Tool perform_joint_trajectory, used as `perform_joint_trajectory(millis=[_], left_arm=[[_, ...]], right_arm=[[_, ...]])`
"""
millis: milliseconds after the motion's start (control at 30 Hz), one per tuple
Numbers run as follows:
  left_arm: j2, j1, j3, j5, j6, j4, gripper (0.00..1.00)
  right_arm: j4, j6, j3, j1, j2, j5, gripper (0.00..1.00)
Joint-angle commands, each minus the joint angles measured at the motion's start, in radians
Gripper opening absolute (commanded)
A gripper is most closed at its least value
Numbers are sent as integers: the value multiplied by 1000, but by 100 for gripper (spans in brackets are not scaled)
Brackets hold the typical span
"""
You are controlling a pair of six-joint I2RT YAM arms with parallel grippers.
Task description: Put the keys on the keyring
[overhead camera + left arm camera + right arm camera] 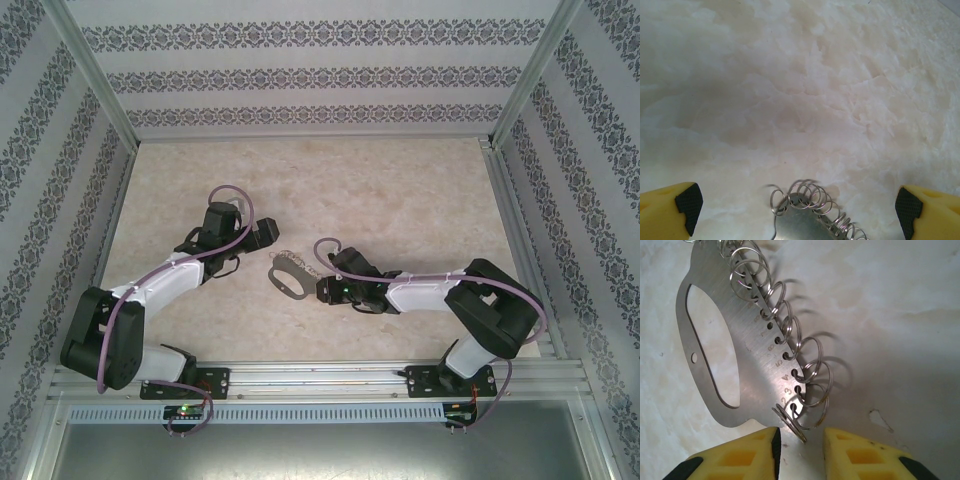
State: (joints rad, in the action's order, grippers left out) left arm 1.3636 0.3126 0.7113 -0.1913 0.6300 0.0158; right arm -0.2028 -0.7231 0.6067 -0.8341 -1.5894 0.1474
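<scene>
A flat silver metal keyring plate [288, 277] with a long oval cutout lies on the pale marbled tabletop [400, 200], near the middle and between the two arms. Along one of its edges runs a row of small numbered holes, and most holes that can be made out carry a thin wire split ring [805, 372].

The right gripper [322, 288] sits at the plate's near-right end. In the right wrist view the plate [755, 355] stretches up and away to the left from the right gripper [800, 445], its lower corner just at the tip of the left-hand yellow finger. The two yellow fingers [850, 450] stand close together with a narrow gap between them, and the lowest ring dips into the mouth of that gap. Whether they pinch it cannot be told.

The left gripper [265, 236] is just beyond the plate's far end. In the left wrist view the left gripper [796, 205] is spread wide, its black pads [687, 202] at the two bottom corners. The end of the plate [800, 222] and several rings [815, 195] lie between them, touching neither pad. The marbled surface [790, 100] extends ahead.
</scene>
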Motion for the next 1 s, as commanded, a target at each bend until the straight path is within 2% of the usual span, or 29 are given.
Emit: perform_joint_trajectory(millis=[0, 767, 967], left_arm=[[11, 14, 24, -6, 10, 32, 100], [37, 27, 30, -8, 12, 48, 100], [44, 30, 34, -11, 13, 52, 100]], right_arm=[[-25, 21, 21, -8, -20, 12, 28], [-18, 40, 45, -6, -40, -6, 13], [-17, 47, 45, 3, -40, -6, 2]])
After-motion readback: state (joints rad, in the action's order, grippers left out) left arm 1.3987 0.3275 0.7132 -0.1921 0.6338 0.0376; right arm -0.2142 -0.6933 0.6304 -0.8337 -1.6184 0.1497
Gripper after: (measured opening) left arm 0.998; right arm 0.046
